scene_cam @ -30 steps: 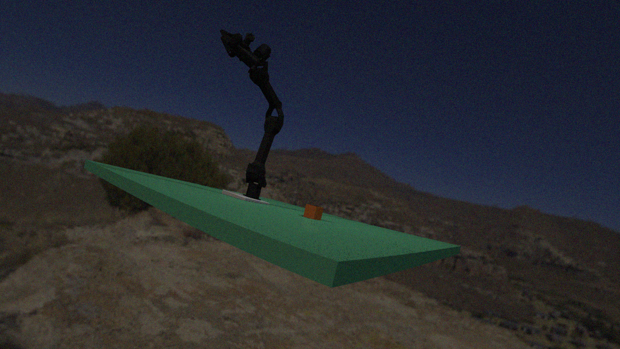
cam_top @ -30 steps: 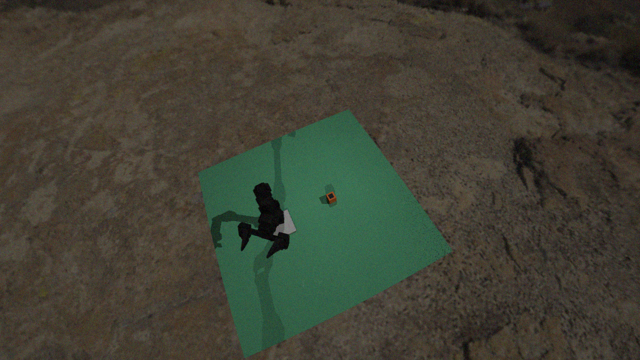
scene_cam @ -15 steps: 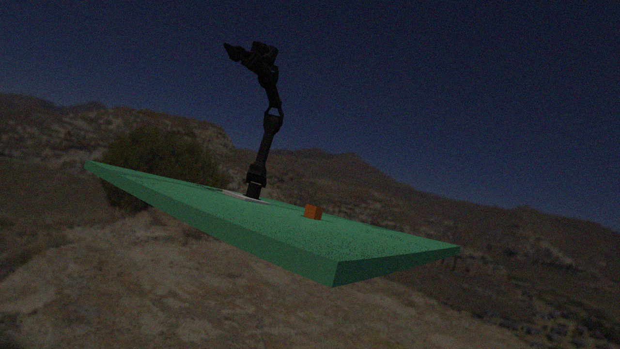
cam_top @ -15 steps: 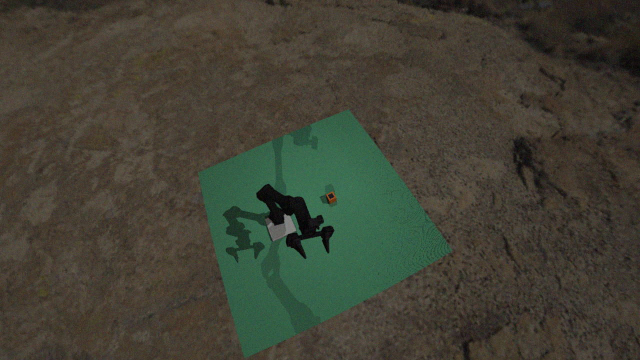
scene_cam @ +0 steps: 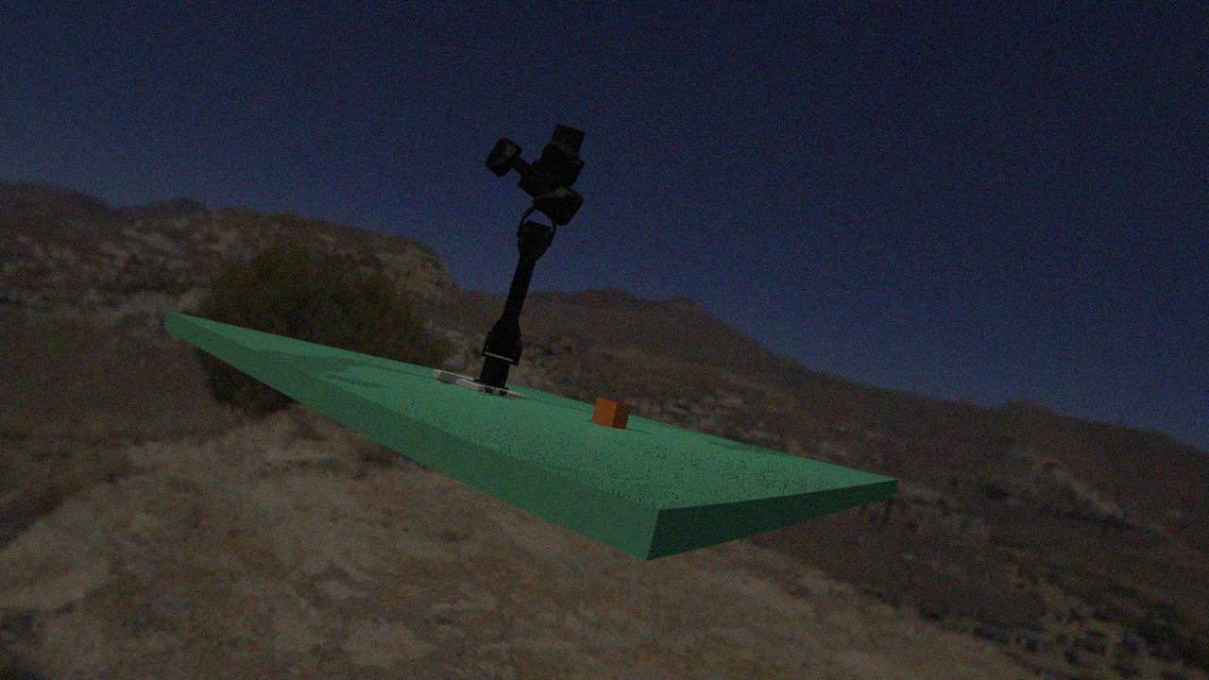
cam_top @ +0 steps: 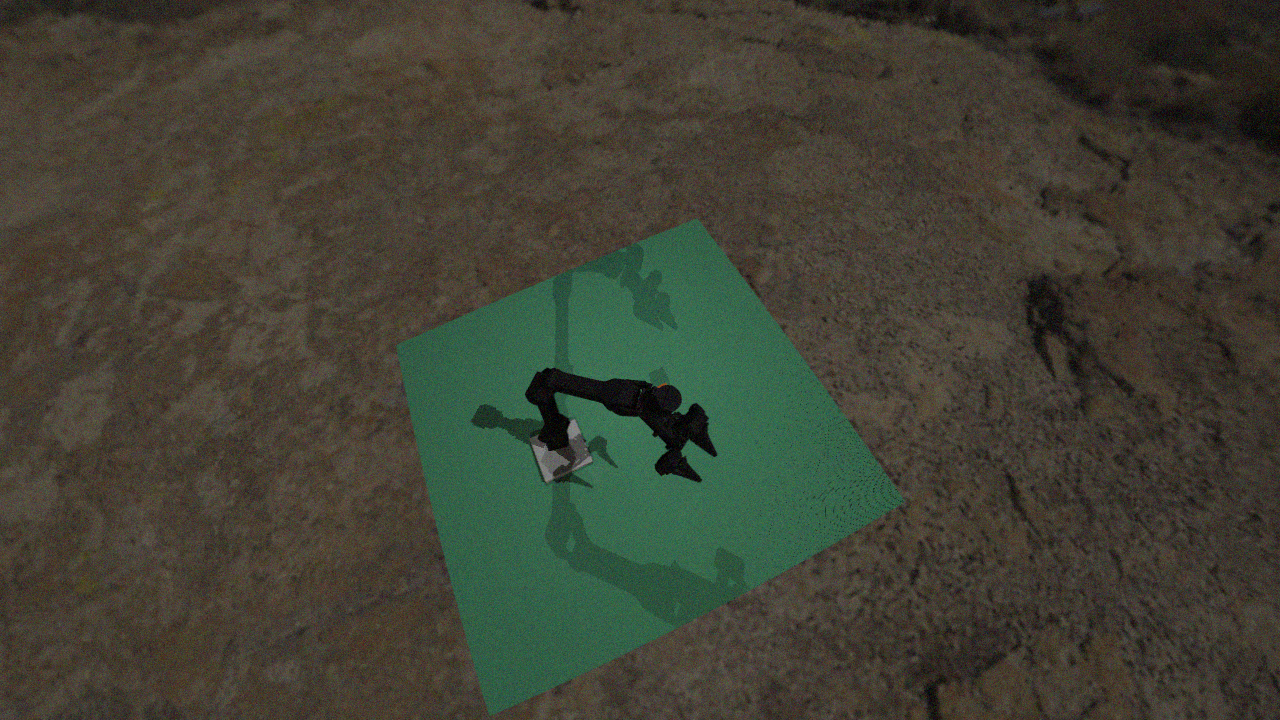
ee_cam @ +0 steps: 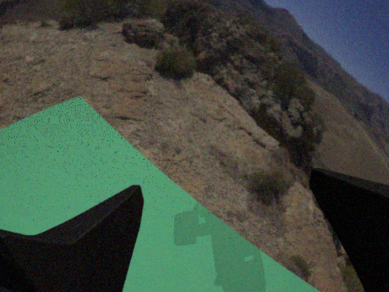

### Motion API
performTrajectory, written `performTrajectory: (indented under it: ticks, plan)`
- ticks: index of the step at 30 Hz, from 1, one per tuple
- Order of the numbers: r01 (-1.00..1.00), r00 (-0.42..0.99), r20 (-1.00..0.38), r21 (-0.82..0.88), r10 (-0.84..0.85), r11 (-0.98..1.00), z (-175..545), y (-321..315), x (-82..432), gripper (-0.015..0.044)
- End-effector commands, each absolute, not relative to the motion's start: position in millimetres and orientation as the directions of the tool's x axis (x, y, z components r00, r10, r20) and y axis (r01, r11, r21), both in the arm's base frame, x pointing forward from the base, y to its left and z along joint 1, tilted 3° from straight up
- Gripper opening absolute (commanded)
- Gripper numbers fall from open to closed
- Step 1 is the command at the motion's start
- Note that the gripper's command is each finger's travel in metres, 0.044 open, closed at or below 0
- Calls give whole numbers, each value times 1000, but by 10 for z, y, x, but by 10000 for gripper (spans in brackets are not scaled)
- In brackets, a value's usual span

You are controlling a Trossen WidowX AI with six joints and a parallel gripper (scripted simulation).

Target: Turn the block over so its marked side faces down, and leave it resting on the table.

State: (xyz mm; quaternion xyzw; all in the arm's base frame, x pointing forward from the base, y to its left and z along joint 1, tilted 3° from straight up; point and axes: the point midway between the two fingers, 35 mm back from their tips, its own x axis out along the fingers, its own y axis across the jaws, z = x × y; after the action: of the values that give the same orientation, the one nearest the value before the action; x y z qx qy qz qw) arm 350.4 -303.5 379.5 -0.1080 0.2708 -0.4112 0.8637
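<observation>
A small orange block [scene_cam: 610, 413] rests on the green table [cam_top: 501, 626] [scene_cam: 659, 482] [ee_cam: 40, 182] in the exterior view, with plain orange sides showing. Its marked side cannot be seen now. In the top view the arm covers nearly all of the block, leaving only a thin orange sliver. The block is not visible in the wrist view. My gripper [cam_top: 708, 467] [scene_cam: 531, 180] [ee_cam: 230, 187] is wide open and empty. It is raised high above the table, well clear of the block, with its fingers spread apart.
The arm's pale base plate [cam_top: 544, 463] [scene_cam: 456, 380] lies on the table, behind and left of the block in the exterior view. Shadows of the arm fall across the tabletop. Rocky ground surrounds the table edges.
</observation>
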Motion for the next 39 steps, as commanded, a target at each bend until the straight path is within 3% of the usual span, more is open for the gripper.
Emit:
performTrajectory:
  ticks: [1, 12, 24, 39]
  plan:
    - [536, 559, -481, -413, -676, 737, 3451, -2663, 3785, 440]
    - [163, 513, -801, -262, -309, 951, 2453, -1308, 4123, 440]
    - [-165, 96, -995, 10, 26, 986, 1632, 303, 3563, 440]
    - [-174, 69, -997, 23, 35, 985, 1254, 422, 3622, 440]
